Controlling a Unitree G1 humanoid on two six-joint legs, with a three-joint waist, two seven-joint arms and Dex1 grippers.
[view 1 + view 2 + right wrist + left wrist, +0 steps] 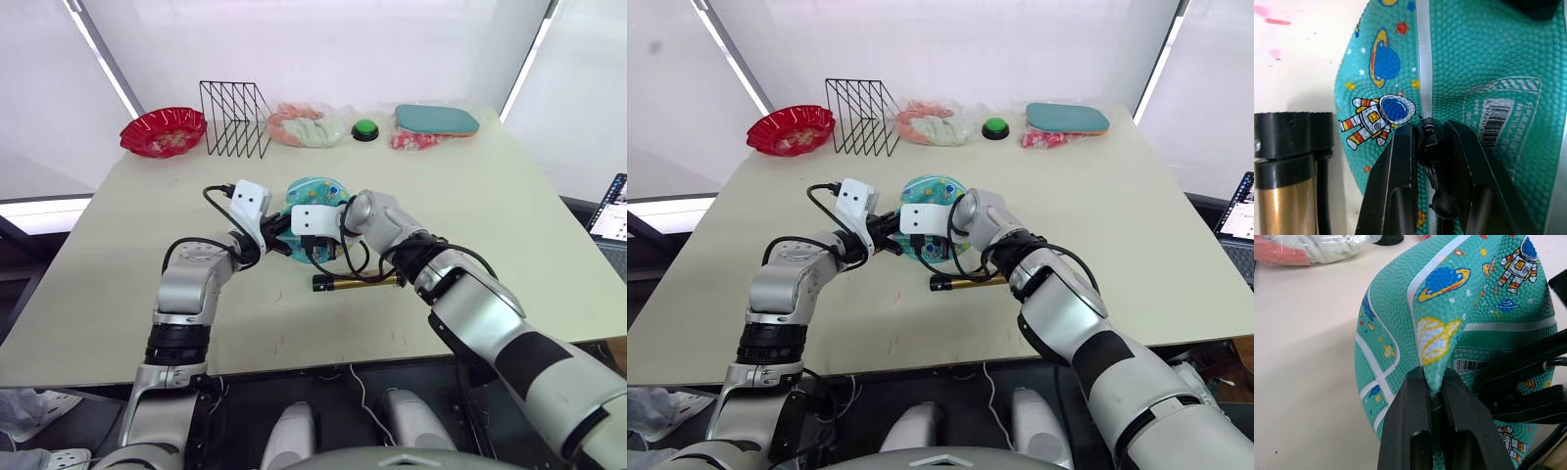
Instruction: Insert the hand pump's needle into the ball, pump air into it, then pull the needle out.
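The setting looks like a robotics lab or test room: a plain cream rectangular table (pixel 509 215) stands before white roller blinds (pixel 323 44), with an open laptop (pixel 612 208) at one side and a green push-button on a black base (pixel 365 129).

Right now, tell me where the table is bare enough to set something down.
Bare: the wide strip right of the ball, below the teal pad; also the left side below the red bowl. Crowded: the back edge, and the middle around both claws and the hand pump.
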